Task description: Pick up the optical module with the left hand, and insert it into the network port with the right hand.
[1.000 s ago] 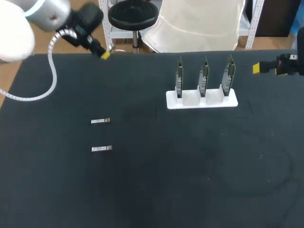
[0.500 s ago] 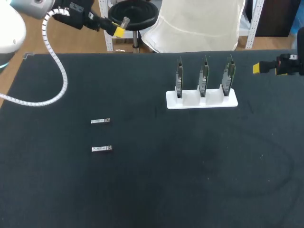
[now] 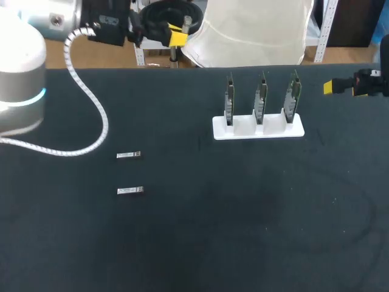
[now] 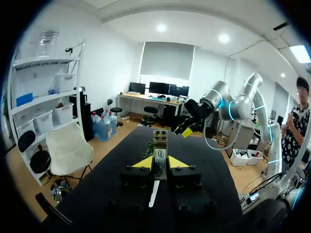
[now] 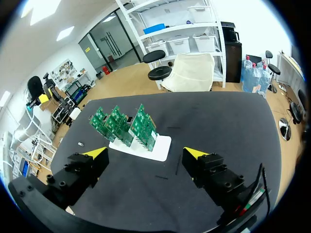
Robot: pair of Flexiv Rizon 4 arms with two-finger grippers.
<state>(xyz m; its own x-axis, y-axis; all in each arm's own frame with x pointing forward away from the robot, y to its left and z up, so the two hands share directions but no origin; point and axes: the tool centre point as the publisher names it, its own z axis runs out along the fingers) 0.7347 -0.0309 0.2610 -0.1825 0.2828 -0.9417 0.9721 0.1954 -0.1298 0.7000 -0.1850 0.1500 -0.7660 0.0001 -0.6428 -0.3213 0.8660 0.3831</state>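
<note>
My left hand [image 4: 160, 163] is grasping the module [image 4: 160, 145]; I should be turning its free end squarely toward my released right hand [image 5: 146, 153].

The black worktop [image 3: 243, 231] carries 2 small silver modules on its left, a farther module [image 3: 128, 155] and a nearer module [image 3: 130, 191], lying parallel and apart, and toward the far right a white stand [image 3: 258, 129] holding 3 upright green circuit boards [image 3: 260, 97].
</note>
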